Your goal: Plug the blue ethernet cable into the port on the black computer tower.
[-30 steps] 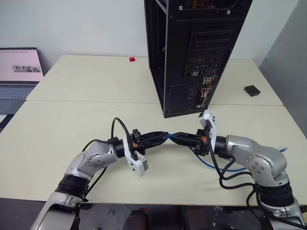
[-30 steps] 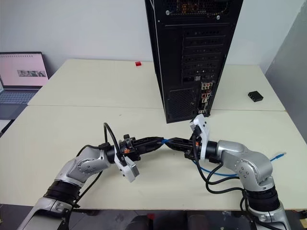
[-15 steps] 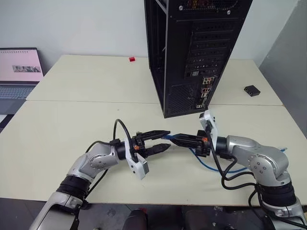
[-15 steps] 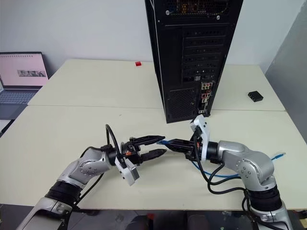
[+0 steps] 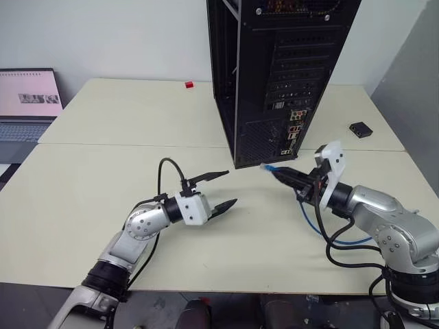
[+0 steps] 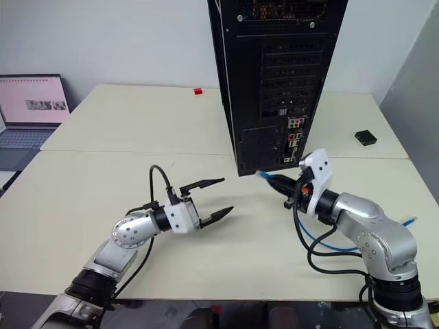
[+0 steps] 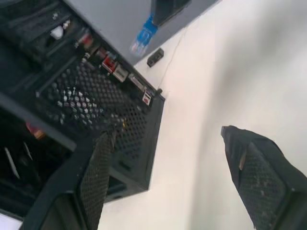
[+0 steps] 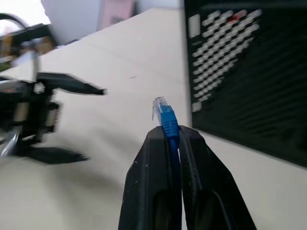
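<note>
A tall black computer tower (image 5: 274, 75) stands upright on a pale cream surface (image 5: 103, 178), its top cut off by the frame. Its rear panel is perforated metal mesh with rows of slot covers and a strip of small coloured connectors low down; the individual sockets are too small to tell apart, so the port cannot be singled out.

The right gripper (image 5: 278, 171) has its jaws pressed tightly together on the blue ethernet cable (image 5: 322, 229), just behind the plug. The clear plastic plug tip sticks out past the black fingers, held in the air near the lower rear corner of the tower but not touching it. Behind the gripper, the thin bright blue cord runs in a loose loop across the surface, partly hidden by the arm and by thicker black cables.

The left gripper (image 5: 223, 190) sits well apart from the cable, its jaws spread wide and holding nothing. Its fingers (image 7: 100, 172) have a dimpled, textured inner face.

A small black box (image 5: 360, 129) lies on the surface to the right of the tower, a tiny red object (image 5: 188, 85) towards the far edge, and a laptop (image 5: 27, 103), cut off at the left, shows a lit screen.
</note>
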